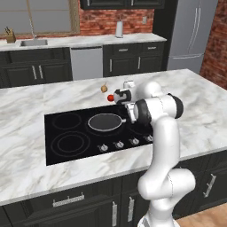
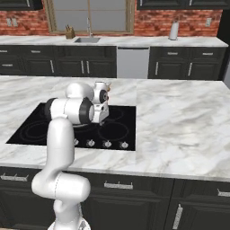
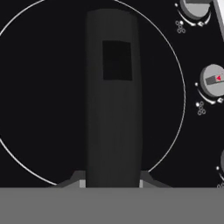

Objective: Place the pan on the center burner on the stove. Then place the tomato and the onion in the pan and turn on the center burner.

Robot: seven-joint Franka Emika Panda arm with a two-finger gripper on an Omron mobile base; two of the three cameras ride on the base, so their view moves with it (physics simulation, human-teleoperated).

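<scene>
A white marble countertop (image 1: 26,111) spans the kitchen island above dark cabinets (image 1: 66,204) with silver bar handles. Behind it a red brick wall (image 2: 157,24) carries a window (image 2: 90,13) over a steel sink (image 2: 87,40). A dishwasher (image 2: 132,63) sits among the dark back cabinets, a steel refrigerator (image 1: 190,31) stands at one side, and what looks like a knife block (image 2: 69,32) stands beside the sink.
</scene>
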